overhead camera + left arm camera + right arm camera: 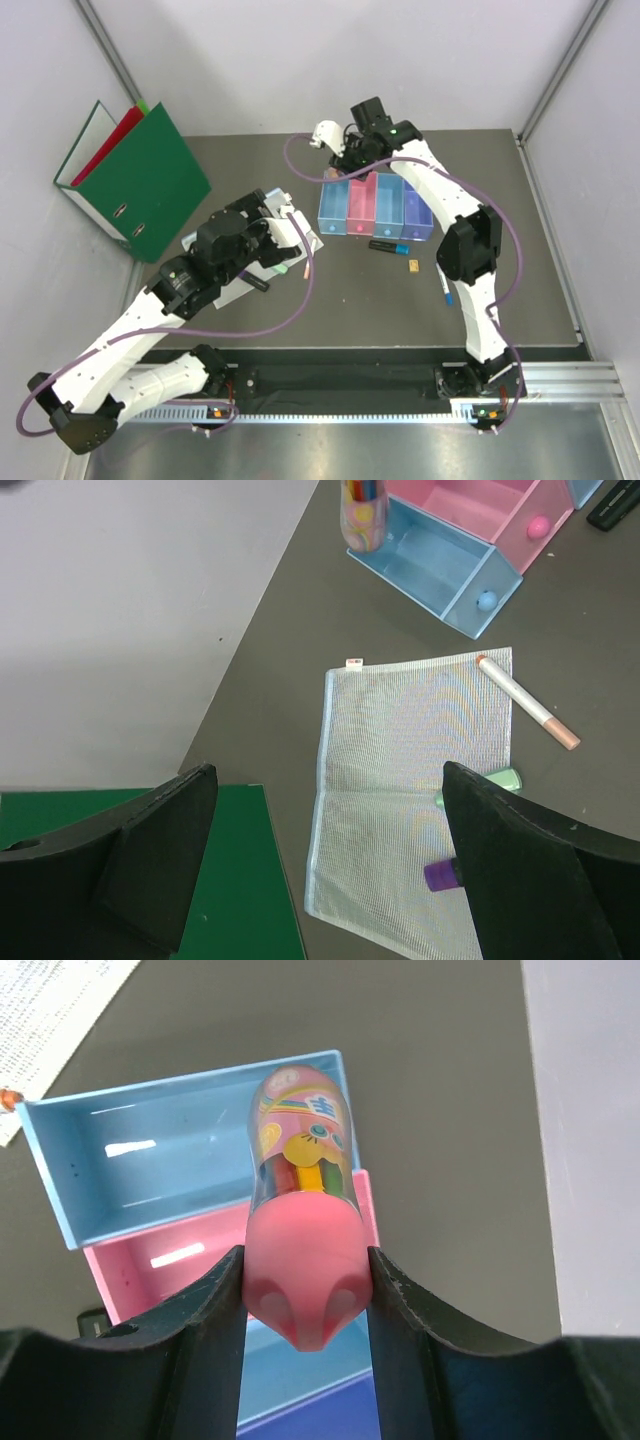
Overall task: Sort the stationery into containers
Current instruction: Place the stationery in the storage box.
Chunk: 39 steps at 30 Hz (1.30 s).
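Observation:
My right gripper [305,1275] is shut on a pink-capped tube [300,1200] with a colourful cartoon body. It hangs over the far end of the containers [375,208], above the light blue bin [150,1155] and pink bin [150,1265]. Over the mesh sleeve [400,770] my left gripper [326,795] stands wide open, holding nothing. A white marker with an orange cap [525,702], a green highlighter [497,779] and a purple-capped marker [440,874] lie at the sleeve's right edge. A black marker [387,245], a tan block [413,265] and a blue pen [444,291] lie near the bins.
Green and red ring binders [140,185] lean against the left wall, and the green cover [235,880] shows beneath my left fingers. The right arm's elbow [470,245] hangs over the table to the right of the bins. Walls close in the table's left, back and right.

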Available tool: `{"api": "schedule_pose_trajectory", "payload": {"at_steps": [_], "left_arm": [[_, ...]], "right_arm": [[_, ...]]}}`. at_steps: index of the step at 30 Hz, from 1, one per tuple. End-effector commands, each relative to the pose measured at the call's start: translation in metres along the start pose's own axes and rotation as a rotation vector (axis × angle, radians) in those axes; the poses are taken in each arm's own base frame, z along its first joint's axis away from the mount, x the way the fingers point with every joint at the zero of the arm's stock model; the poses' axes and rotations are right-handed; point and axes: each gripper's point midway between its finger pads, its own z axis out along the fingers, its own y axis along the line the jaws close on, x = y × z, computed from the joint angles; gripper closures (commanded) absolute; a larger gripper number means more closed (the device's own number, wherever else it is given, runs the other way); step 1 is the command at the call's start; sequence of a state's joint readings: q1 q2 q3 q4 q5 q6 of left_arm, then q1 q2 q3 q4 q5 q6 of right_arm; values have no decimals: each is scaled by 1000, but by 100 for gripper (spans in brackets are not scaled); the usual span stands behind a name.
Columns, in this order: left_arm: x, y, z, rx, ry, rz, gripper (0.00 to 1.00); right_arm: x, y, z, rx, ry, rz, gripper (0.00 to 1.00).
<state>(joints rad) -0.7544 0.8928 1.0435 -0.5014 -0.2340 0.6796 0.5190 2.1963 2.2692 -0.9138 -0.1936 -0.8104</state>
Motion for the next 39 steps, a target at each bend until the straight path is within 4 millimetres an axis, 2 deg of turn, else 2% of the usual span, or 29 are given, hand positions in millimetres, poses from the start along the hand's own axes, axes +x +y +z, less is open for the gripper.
{"api": "schedule_pose_trajectory", "payload": {"at_steps": [1, 8, 18, 30, 35, 38, 39], "left_arm": [[0, 4, -5, -23, -7, -29, 1], [0, 4, -6, -22, -10, -32, 1], [-1, 2, -5, -14, -17, -35, 1], [1, 1, -5, -13, -12, -36, 1], [1, 0, -5, -14, -15, -40, 1], [2, 0, -5, -15, -12, -38, 1], [2, 0, -5, -14, -11, -37, 1]], "right_arm": [[-29, 7, 9, 17, -65, -61, 100], [-22, 18, 10, -3, -32, -78, 100], [-10, 33, -9, -36, 30, -164, 100], [-18, 60, -1, -94, 46, -231, 100], [-15, 75, 7, -131, 65, -242, 100], [-12, 78, 10, -138, 74, -240, 89], [-11, 78, 10, -138, 76, -240, 79]]}}
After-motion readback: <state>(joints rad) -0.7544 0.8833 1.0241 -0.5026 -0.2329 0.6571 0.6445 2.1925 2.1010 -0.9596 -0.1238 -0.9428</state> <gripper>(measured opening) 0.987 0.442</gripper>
